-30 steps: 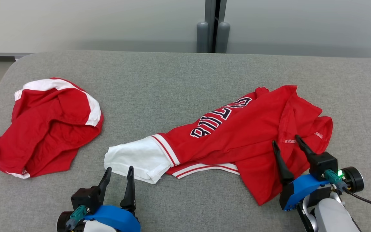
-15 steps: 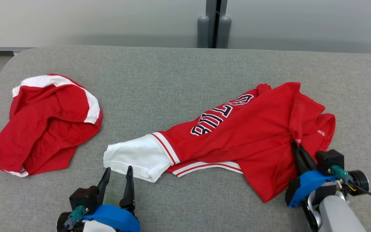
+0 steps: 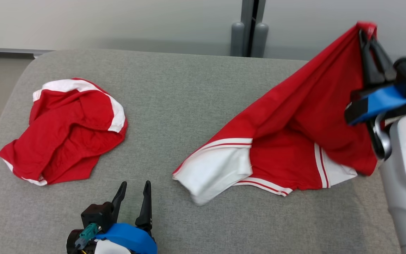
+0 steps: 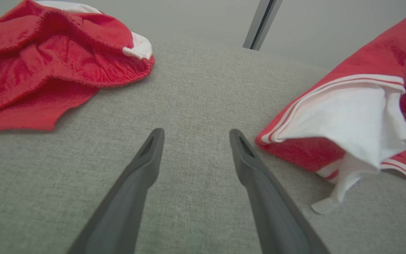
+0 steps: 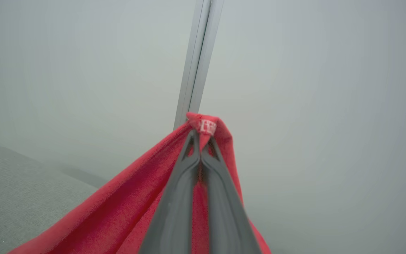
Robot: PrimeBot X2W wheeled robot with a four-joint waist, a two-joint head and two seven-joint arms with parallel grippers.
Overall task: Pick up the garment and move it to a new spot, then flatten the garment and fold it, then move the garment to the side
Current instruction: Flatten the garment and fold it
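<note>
Grey fabric tabletop (image 3: 189, 88) carries the garment (image 3: 294, 116) at its right side: my right gripper (image 3: 367, 34) is clenched on one raised red corner, while the white sleeve end hangs low. My left gripper (image 3: 135, 183) rests spread and empty. I should raise until the low end clears before carrying; no bin is involved, and the other red garment (image 3: 69, 130) lies loose at left.

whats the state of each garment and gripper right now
jersey: pinched at one edge and lifted, lower end down at the table
second red garment: crumpled heap lying on the table, nothing touching it
left gripper: open, holding nothing
right gripper: shut on the jersey, raised
</note>
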